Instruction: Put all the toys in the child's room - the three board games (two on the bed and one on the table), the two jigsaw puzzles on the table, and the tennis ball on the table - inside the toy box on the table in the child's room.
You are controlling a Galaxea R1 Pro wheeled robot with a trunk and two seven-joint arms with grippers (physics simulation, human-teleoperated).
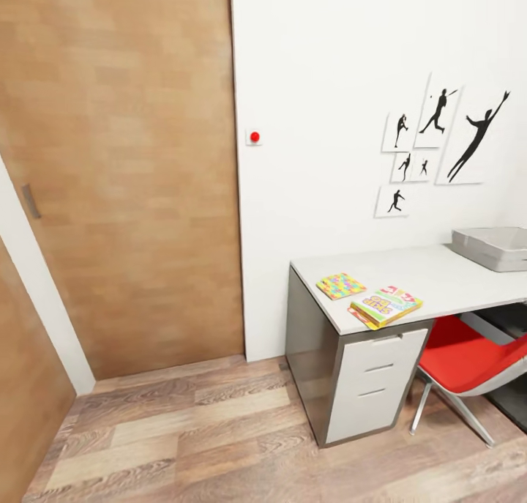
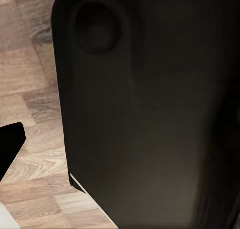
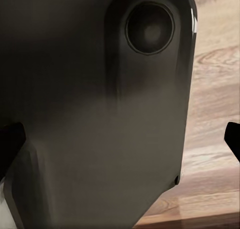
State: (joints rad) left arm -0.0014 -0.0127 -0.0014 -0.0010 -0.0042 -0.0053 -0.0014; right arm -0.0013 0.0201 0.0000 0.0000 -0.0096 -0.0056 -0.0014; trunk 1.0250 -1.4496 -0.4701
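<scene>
Right of frame, board game [image 1: 386, 305] on table [image 1: 439, 276] — lettering unreadable, long axis toward upper right; gripper states — cannot tell.

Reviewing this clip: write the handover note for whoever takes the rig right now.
Grippers: the wrist views look onto dark robot bodywork over wood floor; open or shut cannot be told.
Things: on the table, a jigsaw puzzle lies near the left end with a board game beside it on something flat; the toy box sits at the right edge of the head view.
Done: nothing seen in the box.
Left: drive up, then load the toys.
</scene>
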